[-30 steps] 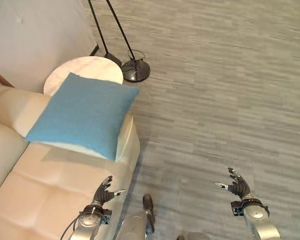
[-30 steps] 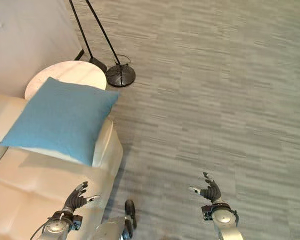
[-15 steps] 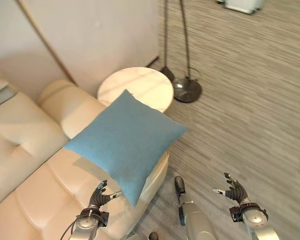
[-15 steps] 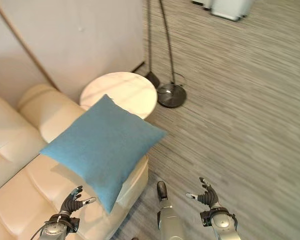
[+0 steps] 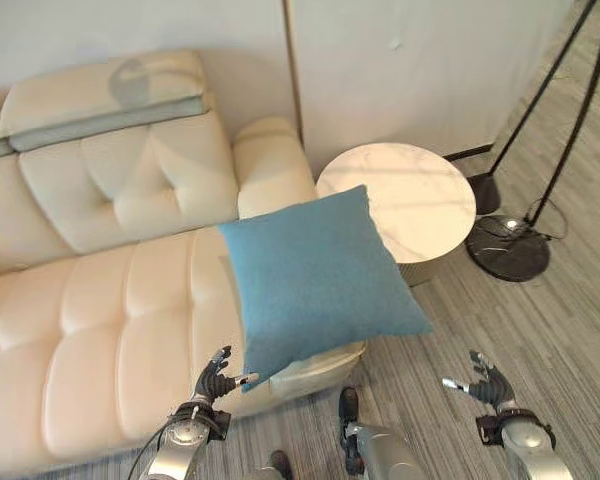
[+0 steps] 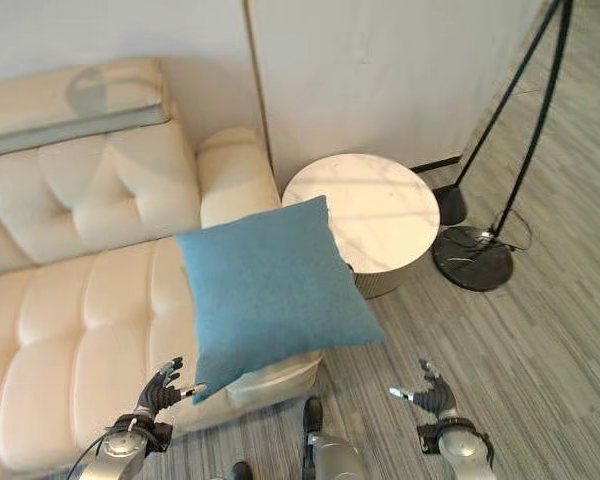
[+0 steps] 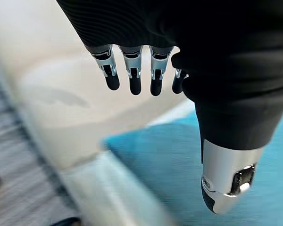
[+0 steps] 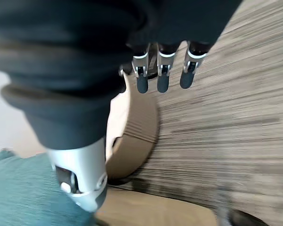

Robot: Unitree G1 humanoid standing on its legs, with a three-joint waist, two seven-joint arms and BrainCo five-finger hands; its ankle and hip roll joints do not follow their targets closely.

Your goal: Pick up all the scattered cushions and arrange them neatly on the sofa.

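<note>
One blue cushion, square with a plain woven cover and pointed corners, lies tilted on the armrest end of a cream tufted leather sofa, its far corner overhanging a round marble side table. Its lowest corner points down toward the left hand, which hovers just below and slightly to the left of that corner, close to it but apart. That hand's fingers are spread and nearly straight, thumb out, holding nothing; in its wrist view the blue cloth shows just past the thumb, over the sofa's front edge. The right hand hangs over the grey striped floor, well apart from the cushion, which lies up and to its left. Its fingers are likewise relaxed and empty. Beyond it, past the side table, stands a black floor lamp's round base.
</note>
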